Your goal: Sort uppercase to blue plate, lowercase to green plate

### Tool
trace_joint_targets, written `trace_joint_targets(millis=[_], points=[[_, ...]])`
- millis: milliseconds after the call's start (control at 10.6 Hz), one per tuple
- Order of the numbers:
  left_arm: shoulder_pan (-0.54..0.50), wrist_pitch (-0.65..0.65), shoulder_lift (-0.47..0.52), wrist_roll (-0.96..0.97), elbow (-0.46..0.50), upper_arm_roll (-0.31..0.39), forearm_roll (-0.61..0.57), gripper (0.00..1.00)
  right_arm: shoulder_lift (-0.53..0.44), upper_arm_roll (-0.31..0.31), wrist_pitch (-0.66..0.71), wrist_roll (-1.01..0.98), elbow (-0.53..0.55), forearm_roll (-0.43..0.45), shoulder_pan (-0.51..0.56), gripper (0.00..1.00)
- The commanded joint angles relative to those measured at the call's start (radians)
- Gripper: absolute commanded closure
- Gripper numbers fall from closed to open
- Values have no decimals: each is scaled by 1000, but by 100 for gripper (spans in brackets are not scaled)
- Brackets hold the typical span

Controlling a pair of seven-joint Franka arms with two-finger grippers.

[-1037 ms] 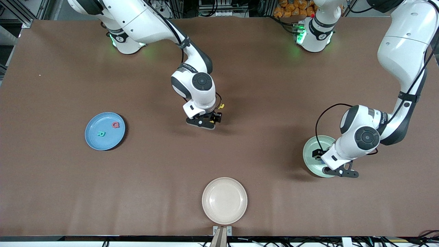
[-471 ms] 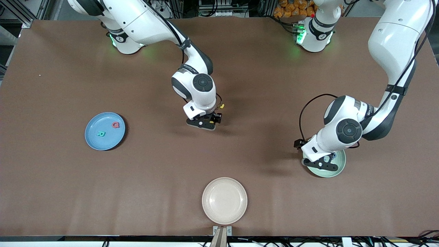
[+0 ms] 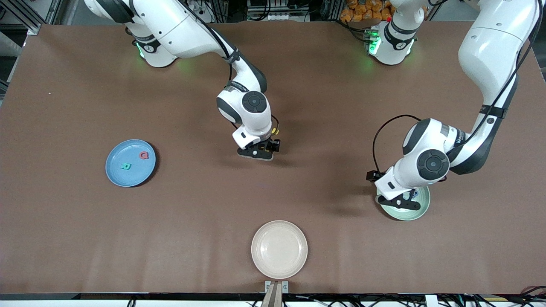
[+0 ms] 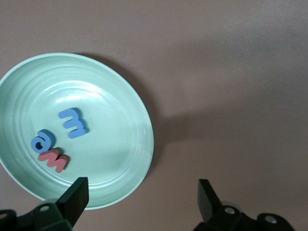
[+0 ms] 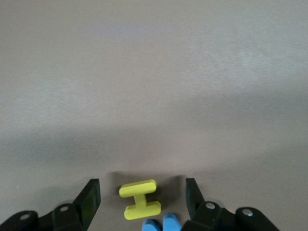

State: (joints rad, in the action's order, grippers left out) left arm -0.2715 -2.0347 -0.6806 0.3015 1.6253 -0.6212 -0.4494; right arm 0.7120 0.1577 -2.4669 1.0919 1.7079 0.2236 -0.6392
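Green plate (image 4: 139,159): 3 letters | blue plate (image 3: 115,175): 2 | left gripper (image 4: 139,202), right gripper (image 5: 142,199): both spread

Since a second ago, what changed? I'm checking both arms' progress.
The left end effector swung across the green plate toward the right arm's end, staying open above it. The right end effector edged slightly nearer the left arm, open around the yellow H. The blue plate and cream plate stayed put.

From the front, the left arm's wrist covers much of the green plate (image 3: 420,212) and the letters in it. The right tool (image 3: 258,152) hides the yellow H (image 5: 139,198) there. A blue letter (image 5: 161,224) is cut off in the right wrist view.
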Motion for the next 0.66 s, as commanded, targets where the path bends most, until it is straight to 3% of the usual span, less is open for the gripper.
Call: trace_joint_targets(millis=[0, 283, 566], points=[[-3, 13, 12, 18, 10, 0, 20, 0, 12, 0, -7, -6, -14, 19, -13, 20], [1, 11, 4, 18, 10, 2, 20, 0, 15, 0, -7, -16, -11, 20, -26, 20], [6, 11, 0, 42, 8, 2, 12, 0, 14, 0, -7, -47, -2, 20, -25, 29]])
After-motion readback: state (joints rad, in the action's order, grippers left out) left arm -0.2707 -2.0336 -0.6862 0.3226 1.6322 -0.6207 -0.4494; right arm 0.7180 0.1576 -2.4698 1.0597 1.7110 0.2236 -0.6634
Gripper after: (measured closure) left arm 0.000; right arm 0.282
